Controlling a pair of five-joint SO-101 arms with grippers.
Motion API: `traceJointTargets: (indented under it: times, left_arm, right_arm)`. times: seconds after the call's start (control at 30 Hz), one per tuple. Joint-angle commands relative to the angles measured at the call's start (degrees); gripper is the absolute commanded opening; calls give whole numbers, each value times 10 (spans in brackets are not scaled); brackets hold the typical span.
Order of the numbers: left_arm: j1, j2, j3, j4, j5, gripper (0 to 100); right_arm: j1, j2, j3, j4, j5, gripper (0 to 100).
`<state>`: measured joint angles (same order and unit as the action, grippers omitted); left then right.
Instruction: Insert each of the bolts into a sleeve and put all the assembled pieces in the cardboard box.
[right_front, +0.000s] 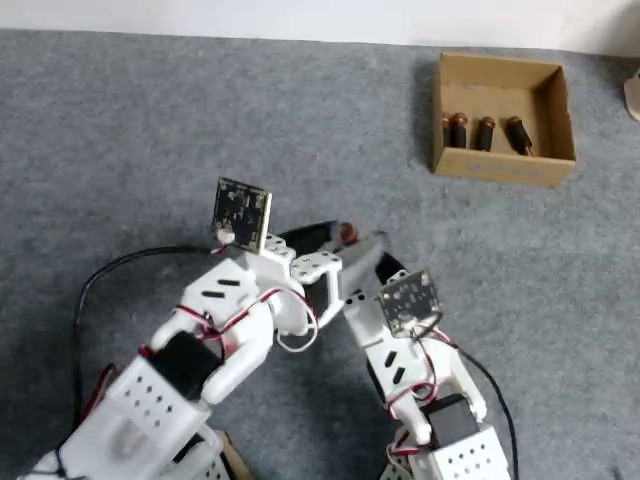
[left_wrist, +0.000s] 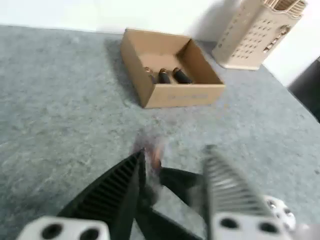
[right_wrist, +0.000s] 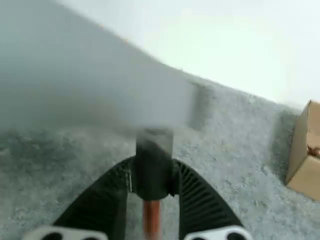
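at the middle of the surface (right_front: 120, 120), where the two arms meet, your right pincer (right_wrist: 152, 169) is pinching the black sleeve (right_wrist: 154, 150). the copper bolt (right_wrist: 151, 217) comes out of the sleeve's end on the wrist side, so the long axis of the piece runs along the fingers, not across them. your left pincer (left_wrist: 175, 152) stands spread just beside it and, as far as i can judge, grips nothing. the cardboard box (right_front: 500, 168) is well apart, toward the far right corner, with four assembled pieces (right_front: 484, 132) lying side by side inside. the right arm is on the box's side, so i think it should carry the piece there. whether the bolt is fully seated i cannot tell; please check before you release.
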<state>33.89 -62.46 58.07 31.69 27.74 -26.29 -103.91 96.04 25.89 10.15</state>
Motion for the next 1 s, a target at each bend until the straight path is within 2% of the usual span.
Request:
traceJointTargets:
  times: [0.0,0.13,0.23,0.43,0.6,0.8,0.97]
  left_arm:
    - [2,-22,-7,14,-4,387]
    - [-19,-22,-7,18,-1,381]
    - [-79,-22,-7,15,-1,367]
    - [-186,-22,41,15,-1,309]
    - [-203,-22,108,15,-1,285]
    - [-205,-22,145,14,-4,287]
    - [-204,-22,180,-8,-4,285]
  right_arm:
    - [-2,-15,48,-15,4,5]
    - [0,-15,47,-15,0,5]
    - [3,-14,46,-11,0,5]
    - [53,-13,41,15,0,5]
    - [79,-13,-15,70,0,5]
    - [121,-4,-38,79,3,5]
    - [146,129,-113,75,4,5]
